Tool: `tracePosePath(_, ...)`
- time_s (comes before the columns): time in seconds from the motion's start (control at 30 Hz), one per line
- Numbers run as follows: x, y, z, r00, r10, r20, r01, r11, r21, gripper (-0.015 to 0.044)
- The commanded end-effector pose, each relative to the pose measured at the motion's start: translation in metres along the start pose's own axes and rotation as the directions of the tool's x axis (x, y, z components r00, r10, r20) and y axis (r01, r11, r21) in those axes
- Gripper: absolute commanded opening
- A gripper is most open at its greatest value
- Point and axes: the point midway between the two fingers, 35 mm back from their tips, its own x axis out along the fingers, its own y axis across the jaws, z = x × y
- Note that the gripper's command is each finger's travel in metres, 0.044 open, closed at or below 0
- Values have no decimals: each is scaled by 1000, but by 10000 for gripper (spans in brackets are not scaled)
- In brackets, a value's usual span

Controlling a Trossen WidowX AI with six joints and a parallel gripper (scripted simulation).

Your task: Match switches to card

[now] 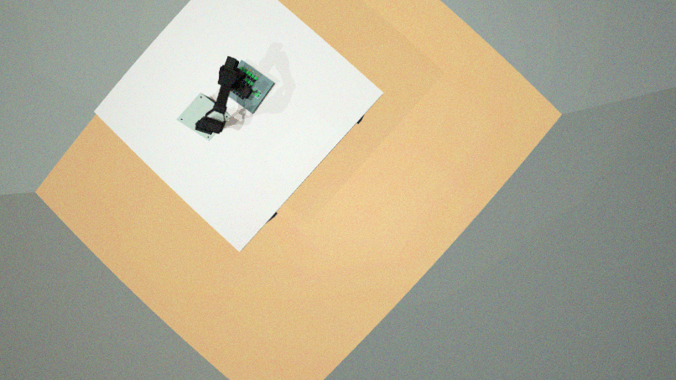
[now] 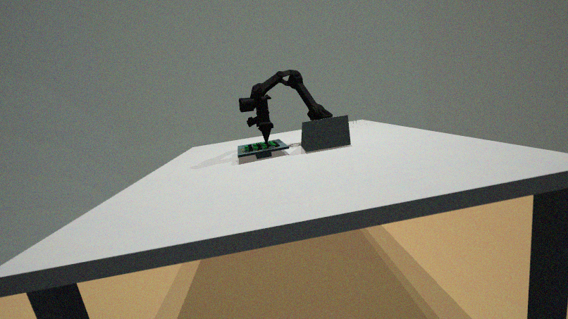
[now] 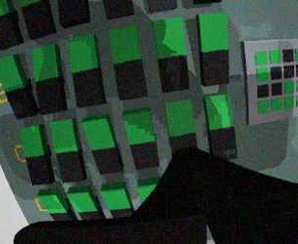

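The switch panel is blue-grey, with rows of green-and-dark rocker switches. My gripper is shut and empty, pointing down. In the wrist view its tips are at the dark near half of the fifth switch in row C; whether they touch is unclear. The fingers hide part of row D, and row A is cut off at the top. Most switch tilts are hard to read. The card lies right of the grid; its right part is cut off in the wrist view.
The panel stands raised on a small support on the white table. The arm's base stands beside it, on a dark grey block. The arm covers part of the grid in the top view.
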Motion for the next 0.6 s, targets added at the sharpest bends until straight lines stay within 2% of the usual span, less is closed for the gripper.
tracePosePath(0.0,1,0,0,1000,-4,0,4,1000,-4,0)
tracePosePath(0.57,3,0,0,1000,-4,0,4,1000,-4,0)
